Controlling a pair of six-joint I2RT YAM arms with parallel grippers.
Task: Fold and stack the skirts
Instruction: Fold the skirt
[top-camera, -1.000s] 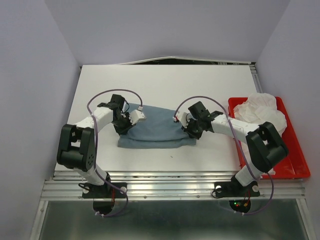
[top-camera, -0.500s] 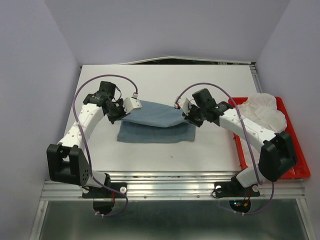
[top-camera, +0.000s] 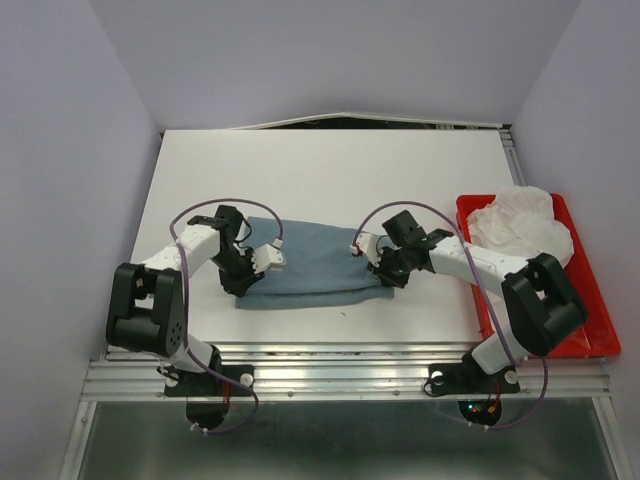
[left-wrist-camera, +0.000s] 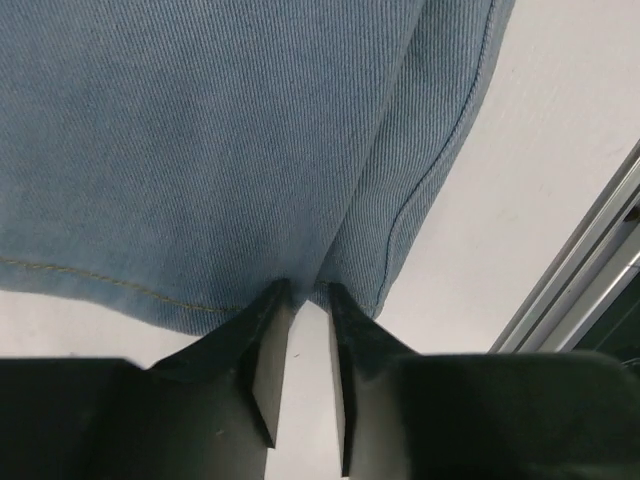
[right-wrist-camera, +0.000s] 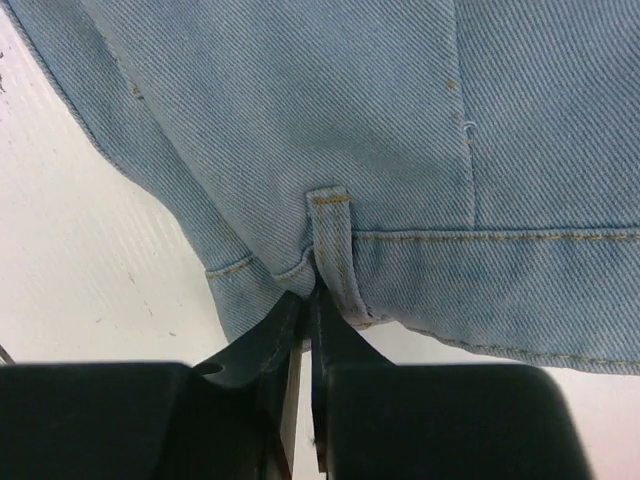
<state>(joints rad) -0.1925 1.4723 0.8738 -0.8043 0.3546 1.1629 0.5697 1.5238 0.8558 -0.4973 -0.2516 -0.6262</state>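
folded light-blue denim skirt (top-camera: 312, 262) flat on white table (top-camera: 330, 170), long axis left-right, belt-loop end rightward, left gripper (left-wrist-camera: 306, 300) slightly parted at its left edge, right gripper (right-wrist-camera: 308, 298) pinching waistband

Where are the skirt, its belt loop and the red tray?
skirt (top-camera: 315, 262), top external view, middle of the folded cloth.
belt loop (right-wrist-camera: 330, 240), right wrist view, middle of the loop strip.
red tray (top-camera: 598, 333), top external view, bare part by its right rim.
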